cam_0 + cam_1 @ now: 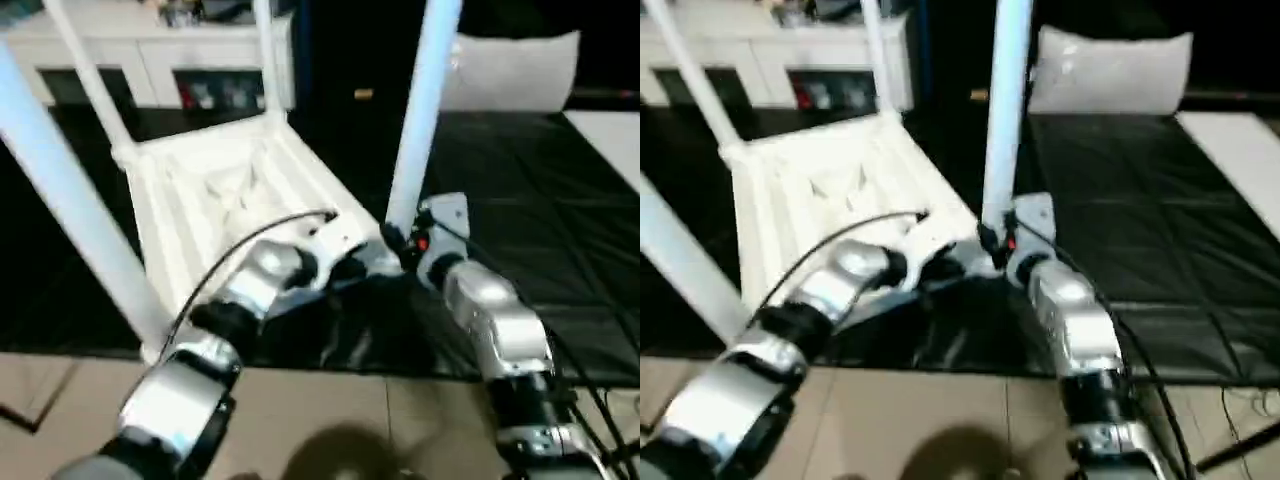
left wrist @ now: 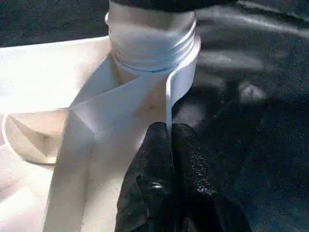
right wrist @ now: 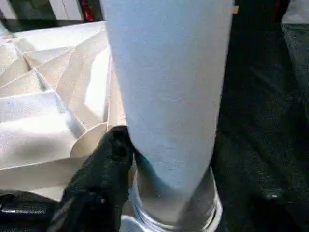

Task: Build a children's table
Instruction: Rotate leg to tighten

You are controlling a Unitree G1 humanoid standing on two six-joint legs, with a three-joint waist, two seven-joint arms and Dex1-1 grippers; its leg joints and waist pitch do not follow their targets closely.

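No text, label, brand, number or sign is showing legibly anywhere in these views (the coloured items behind the glass doors of the white cabinet (image 1: 150, 60) are appearing only as red and grey smears, and a small red spot by the right wrist is carrying no readable mark).

Each forearm is a silver, rounded metal housing joined by black ring collars at the segment breaks. A thin black cable arcs over the left forearm (image 1: 215, 330) toward its wrist. The right forearm (image 1: 495, 320) carries black cables along its outer side and a grey wrist bracket with a small red light. The left claw (image 2: 171, 140) has two black, textured fingers.
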